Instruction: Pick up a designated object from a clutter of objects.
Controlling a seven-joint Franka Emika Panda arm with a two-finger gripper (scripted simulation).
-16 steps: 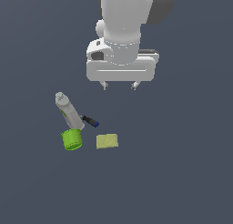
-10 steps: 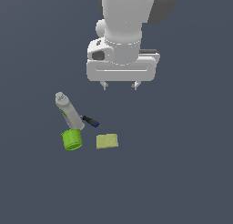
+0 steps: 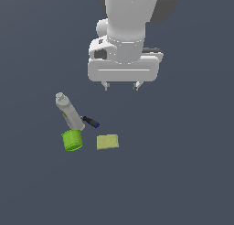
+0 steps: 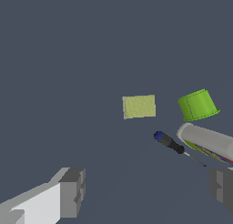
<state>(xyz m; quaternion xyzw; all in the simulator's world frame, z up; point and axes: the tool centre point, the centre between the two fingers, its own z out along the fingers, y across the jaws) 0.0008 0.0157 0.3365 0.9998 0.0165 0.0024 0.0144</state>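
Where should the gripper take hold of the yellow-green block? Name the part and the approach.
Grip the yellow-green block across its two opposite side edges, descending from straight above. It lies flat and apart from the green cup, so probably only a top-down pinch gets fingers around it.

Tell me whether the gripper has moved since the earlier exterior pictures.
Yes, only slightly. The gripper has eased toward the exterior view's right, away from the bottle, still high above the yellow-green block, fingers open.

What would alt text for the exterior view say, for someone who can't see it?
A white robot arm's open gripper hangs above a dark floor, holding nothing. Below lie a yellow-green block, a green cup, a grey-white bottle and a small black-and-blue stick.
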